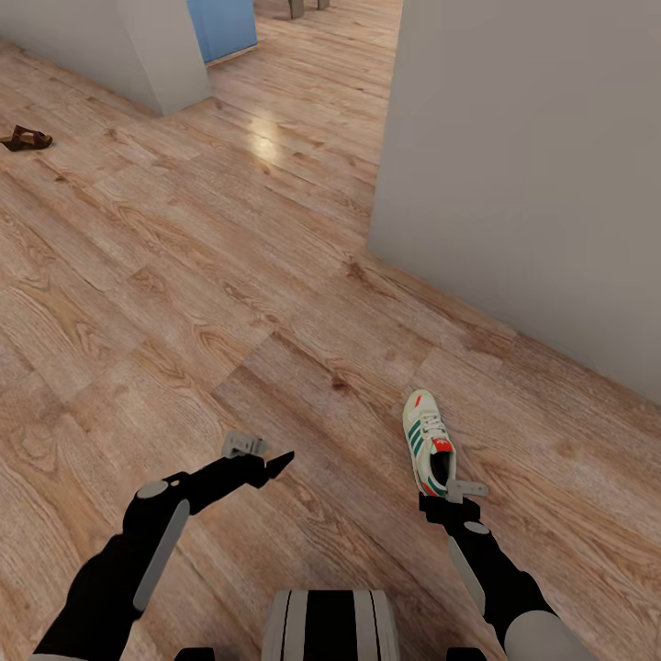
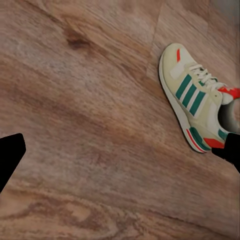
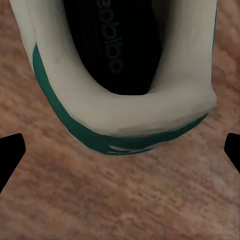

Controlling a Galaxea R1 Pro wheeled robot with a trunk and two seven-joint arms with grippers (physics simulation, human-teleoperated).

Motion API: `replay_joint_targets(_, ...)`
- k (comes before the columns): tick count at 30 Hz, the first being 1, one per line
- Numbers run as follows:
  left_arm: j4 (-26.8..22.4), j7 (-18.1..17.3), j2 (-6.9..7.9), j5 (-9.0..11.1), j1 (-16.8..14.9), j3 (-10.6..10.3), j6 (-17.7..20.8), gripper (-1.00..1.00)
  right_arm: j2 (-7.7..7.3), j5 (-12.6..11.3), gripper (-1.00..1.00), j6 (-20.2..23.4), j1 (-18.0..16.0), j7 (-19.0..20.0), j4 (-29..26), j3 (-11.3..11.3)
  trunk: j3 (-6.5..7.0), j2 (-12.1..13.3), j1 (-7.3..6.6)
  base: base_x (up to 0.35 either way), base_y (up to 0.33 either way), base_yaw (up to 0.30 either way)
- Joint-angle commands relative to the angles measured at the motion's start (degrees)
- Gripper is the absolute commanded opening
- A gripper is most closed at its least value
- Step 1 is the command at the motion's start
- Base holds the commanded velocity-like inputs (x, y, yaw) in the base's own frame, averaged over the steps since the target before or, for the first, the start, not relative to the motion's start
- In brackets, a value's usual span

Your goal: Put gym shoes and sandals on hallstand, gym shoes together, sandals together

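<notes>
Shoe (image 1: 428, 442), white with green stripes and a red tongue, lies on the wood floor (image 1: 184, 303) in the head view, toe pointing away from the robot, near the foot of a grey wall (image 1: 532, 165). Right gripper (image 1: 456, 496) sits at the shoe's heel, its pale bracket (image 1: 470, 488) lying just beside the collar; whether the fingers press on the heel cannot be told from here. Left gripper (image 1: 257, 454) hangs above bare planks well to the left of the shoe, fingers released and grasping nothing. Far off at the upper left a brown sandal (image 1: 25, 140) rests on the floor, close to a second grey wall (image 1: 138, 46) with a blue panel (image 1: 222, 26) beyond it

Left wrist view: the shoe (image 2: 196, 97) lies on its sole on the floor (image 2: 90, 125), laces and three green stripes plain to see; the dark fingertips (image 2: 10, 157) stand wide apart over the boards

Right wrist view: the shoe's heel collar (image 3: 120, 107) and dark insole fill the middle, with floor (image 3: 120, 200) beneath; the two black fingertips (image 3: 10, 152) stand spread at either side, clear of the heel, so the right fingers are released
</notes>
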Motion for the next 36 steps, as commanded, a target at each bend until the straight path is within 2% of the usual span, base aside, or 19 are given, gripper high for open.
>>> replay_joint_targets(1,-0.68,0.07,0.01,0.53,0.46,-0.05,0.44,1.00,-0.01,-0.45,1.00,0.27,0.00,-0.22,-0.11,0.07,-0.03,-0.01,-0.01,0.000,0.000,0.000)
replay_joint_targets(12,-5.06,-0.18,-0.09,0.54,4.09,-1.09,0.03,1.00,-0.01,-0.45,1.00,0.22,0.00,-0.24,-0.11,0.10,-0.03,-0.01,-0.01,0.000,0.000,0.000)
replay_joint_targets(20,-5.26,-0.24,-0.10,0.54,4.54,-1.84,-0.05,1.00,-0.01,-0.45,1.00,0.19,0.00,-0.24,-0.11,0.15,-0.03,-0.01,-0.01,0.011,0.000,0.000)
replay_joint_targets(36,-5.27,-0.25,-0.02,0.54,4.63,-1.99,-0.06,1.00,-0.01,-0.45,1.00,0.16,0.00,-0.24,-0.11,0.16,-0.03,-0.01,-0.01,0.085,0.000,0.000)
